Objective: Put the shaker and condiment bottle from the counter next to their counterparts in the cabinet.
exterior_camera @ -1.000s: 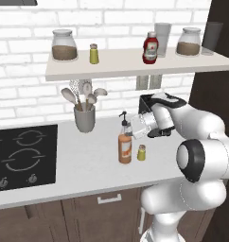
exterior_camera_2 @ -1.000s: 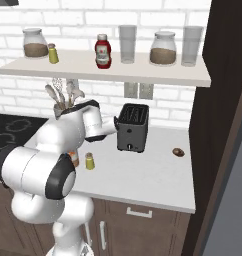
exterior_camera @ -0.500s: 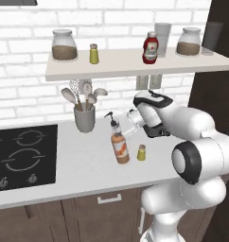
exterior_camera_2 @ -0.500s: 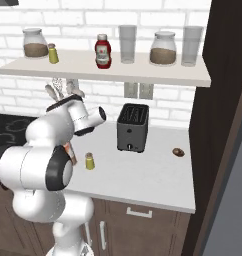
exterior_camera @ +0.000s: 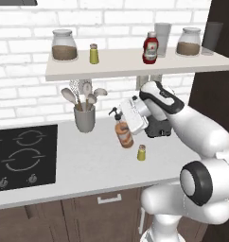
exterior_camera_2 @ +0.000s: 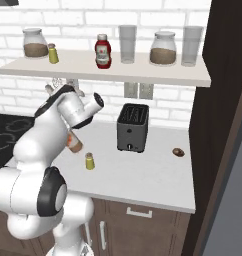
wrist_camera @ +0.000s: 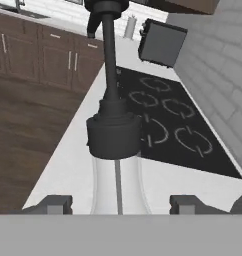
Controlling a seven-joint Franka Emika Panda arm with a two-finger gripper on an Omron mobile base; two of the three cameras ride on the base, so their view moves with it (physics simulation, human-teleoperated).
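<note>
kitchen, hob (exterior_camera: 22, 153), toaster (exterior_camera_2: 132, 127), utensil pot (exterior_camera: 84, 118)

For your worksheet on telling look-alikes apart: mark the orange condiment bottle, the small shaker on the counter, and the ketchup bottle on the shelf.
orange condiment bottle (exterior_camera: 124, 135), left base view, on its labelled body.
small shaker (exterior_camera: 141, 152), left base view, on its olive-yellow body.
ketchup bottle (exterior_camera_2: 103, 52), right base view, on its label.

Black toaster (exterior_camera_2: 132, 128) upright on white counter (exterior_camera: 88, 165), at 9 o'clock of small brown object (exterior_camera_2: 178, 152). Grey utensil holder (exterior_camera: 84, 118) at 2 o'clock of black hob (exterior_camera: 22, 158).
</note>
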